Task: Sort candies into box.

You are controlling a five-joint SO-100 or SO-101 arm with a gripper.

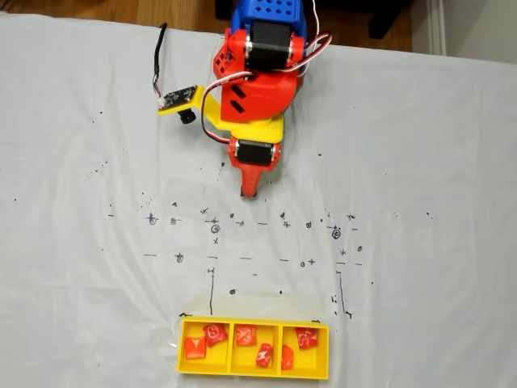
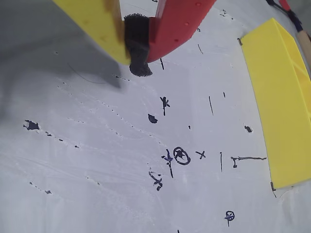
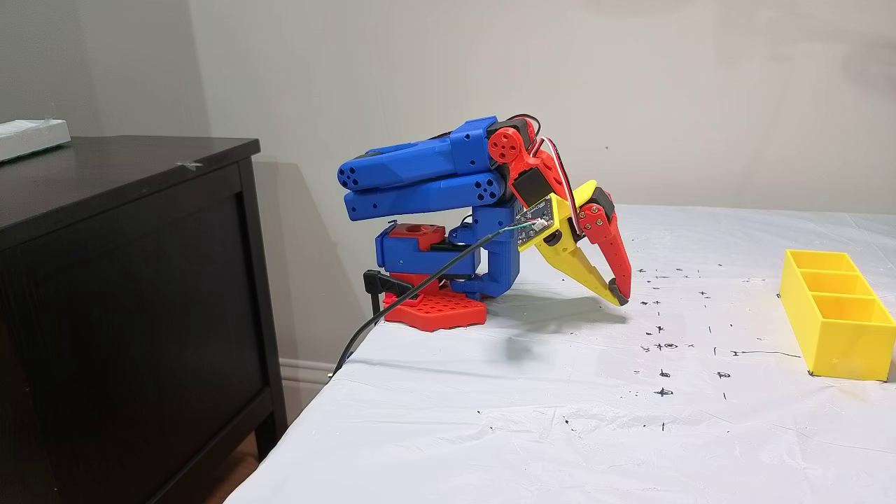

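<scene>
The yellow box (image 1: 182, 346) lies at the near edge of the table in a fixed view, with three compartments in a row. Two red candies (image 1: 215, 332) sit in its left compartment, two (image 1: 245, 335) in the middle, and two (image 1: 306, 338) at the right. The box also shows at the right in the wrist view (image 2: 284, 121) and in the side fixed view (image 3: 836, 336). My gripper (image 3: 619, 294) is folded back near the arm's base, far from the box, tip just above the cloth. Its yellow and red fingers (image 2: 141, 43) are shut with nothing between them.
A white cloth (image 1: 420, 178) with black pen marks covers the table. A dark cabinet (image 3: 126, 280) stands beside the table past the arm's base. A black cable (image 3: 420, 287) runs off the table edge by the base.
</scene>
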